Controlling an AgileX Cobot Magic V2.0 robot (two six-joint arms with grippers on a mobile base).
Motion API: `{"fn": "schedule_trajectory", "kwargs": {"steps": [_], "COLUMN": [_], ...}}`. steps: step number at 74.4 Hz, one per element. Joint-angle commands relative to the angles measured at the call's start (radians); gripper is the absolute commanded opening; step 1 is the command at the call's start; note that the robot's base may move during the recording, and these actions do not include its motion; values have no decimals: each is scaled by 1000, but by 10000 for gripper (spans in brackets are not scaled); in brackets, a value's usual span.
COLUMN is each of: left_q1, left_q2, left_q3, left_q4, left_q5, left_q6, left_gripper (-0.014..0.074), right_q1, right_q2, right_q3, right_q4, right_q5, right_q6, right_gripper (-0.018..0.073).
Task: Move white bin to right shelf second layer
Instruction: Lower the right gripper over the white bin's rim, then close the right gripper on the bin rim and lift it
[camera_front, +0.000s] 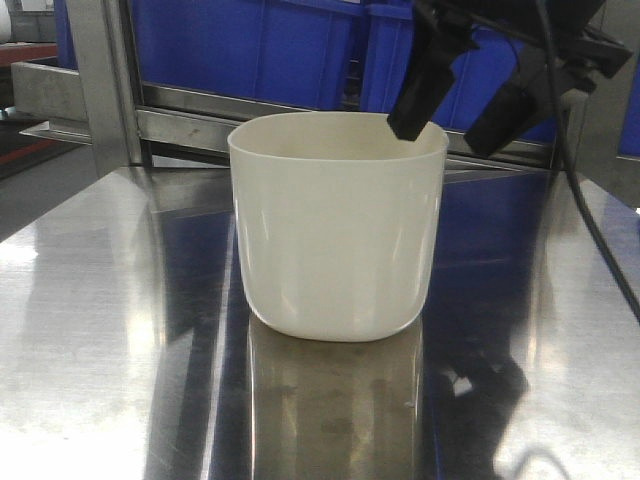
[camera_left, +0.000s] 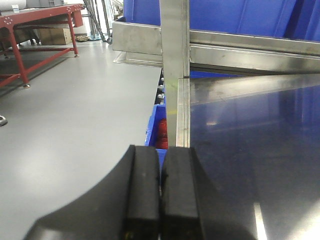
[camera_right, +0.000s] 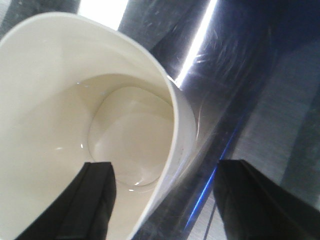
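The white bin (camera_front: 338, 230) stands upright and empty on the shiny steel tabletop (camera_front: 90, 330). My right gripper (camera_front: 450, 125) is open and hangs over the bin's far right rim, one finger (camera_front: 420, 90) inside the rim and the other finger (camera_front: 505, 115) outside it. In the right wrist view the bin's wall (camera_right: 172, 150) runs between the two open fingers of that gripper (camera_right: 162, 200). My left gripper (camera_left: 161, 170) is shut and empty, off the table's left edge. A roller shelf level shows in the left wrist view.
Blue crates (camera_front: 260, 45) sit on a steel rack rail (camera_front: 190, 125) behind the table. A steel post (camera_left: 175, 55) stands at the table's left corner, with a blue crate (camera_left: 156, 127) below it. Grey floor and a red frame (camera_left: 30, 35) lie left.
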Motion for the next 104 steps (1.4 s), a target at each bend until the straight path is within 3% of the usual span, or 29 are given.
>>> {"fn": "schedule_trajectory", "kwargs": {"steps": [1, 50, 62, 77, 104], "left_q1": [-3, -3, -3, -3, -3], "left_q2": [-14, -14, -14, -14, -14], "left_q3": [37, 37, 37, 37, 37], "left_q4": [0, 0, 0, 0, 0], "left_q5": [-87, -87, -87, -87, -87], "left_q6": [-5, -5, -5, -5, -5], "left_gripper": [85, 85, 85, 85, 85], "right_q1": [-3, -3, -3, -3, -18], "right_q2": [-18, 106, 115, 104, -96], "right_q3": [-39, -39, -39, -39, -39], "right_q4": [41, 86, 86, 86, 69], "right_q5": [-29, -18, -22, -65, -282], "right_q6": [3, 3, 3, 3, 2], "right_gripper": [527, 512, 400, 43, 55]}}
